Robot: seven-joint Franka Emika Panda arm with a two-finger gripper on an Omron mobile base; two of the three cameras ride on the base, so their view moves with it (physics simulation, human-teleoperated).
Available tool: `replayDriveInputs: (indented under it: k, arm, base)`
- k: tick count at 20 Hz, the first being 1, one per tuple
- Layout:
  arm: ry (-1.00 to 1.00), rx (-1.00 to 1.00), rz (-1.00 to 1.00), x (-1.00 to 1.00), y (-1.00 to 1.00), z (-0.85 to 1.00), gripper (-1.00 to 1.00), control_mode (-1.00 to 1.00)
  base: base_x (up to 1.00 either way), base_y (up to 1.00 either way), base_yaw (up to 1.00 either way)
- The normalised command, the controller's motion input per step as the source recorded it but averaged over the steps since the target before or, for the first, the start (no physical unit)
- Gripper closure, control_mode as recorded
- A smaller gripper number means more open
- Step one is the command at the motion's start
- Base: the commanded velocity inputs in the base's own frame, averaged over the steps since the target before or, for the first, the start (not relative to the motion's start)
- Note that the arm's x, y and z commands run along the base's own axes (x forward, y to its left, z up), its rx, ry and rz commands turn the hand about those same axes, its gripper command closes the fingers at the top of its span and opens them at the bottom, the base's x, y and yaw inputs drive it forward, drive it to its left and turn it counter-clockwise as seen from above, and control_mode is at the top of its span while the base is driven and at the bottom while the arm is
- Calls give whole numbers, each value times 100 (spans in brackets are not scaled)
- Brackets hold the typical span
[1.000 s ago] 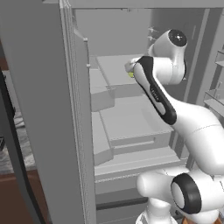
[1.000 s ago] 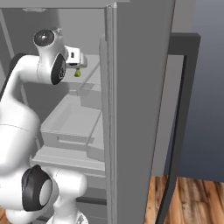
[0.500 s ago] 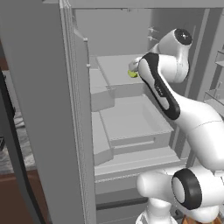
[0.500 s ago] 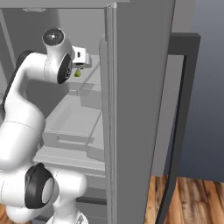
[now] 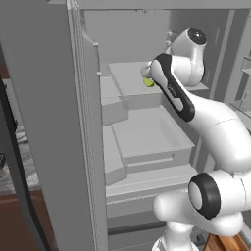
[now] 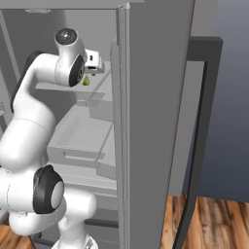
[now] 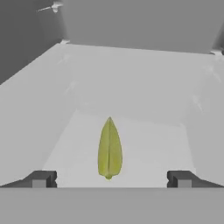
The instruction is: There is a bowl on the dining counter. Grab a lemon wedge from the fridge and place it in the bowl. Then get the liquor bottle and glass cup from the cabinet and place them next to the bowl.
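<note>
The slim yellow-green lemon wedge [image 7: 109, 149] lies centred just ahead of the wide-open, empty two-finger gripper [image 7: 110, 179], its long axis pointing straight away.

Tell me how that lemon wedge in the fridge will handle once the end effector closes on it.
The lemon wedge looks thin and tapers to points, so it is probably light and could pivot or slip between the pads. It looks smooth and glossy, hinting at a slippery skin. The open end effector straddles it on the flat fridge shelf, where a nudge would likely slide it, not roll it.
</note>
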Motion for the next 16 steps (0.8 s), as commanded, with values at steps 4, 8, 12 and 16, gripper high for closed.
replayDriveInputs:
  k: [4, 8, 12, 16]
  arm:
    - [7, 0, 0, 24, 14, -9, -100, -100]
    - [7, 0, 0, 17, 15, -20, -100, -100]
    - [6, 0, 0, 19, 9, -23, -100, -100]
    - [4, 0, 0, 19, 0, -24, -100, -100]
  base:
    - [0, 0, 0]
    - [0, 0, 0]
    - [0, 0, 0]
    - [0, 0, 0]
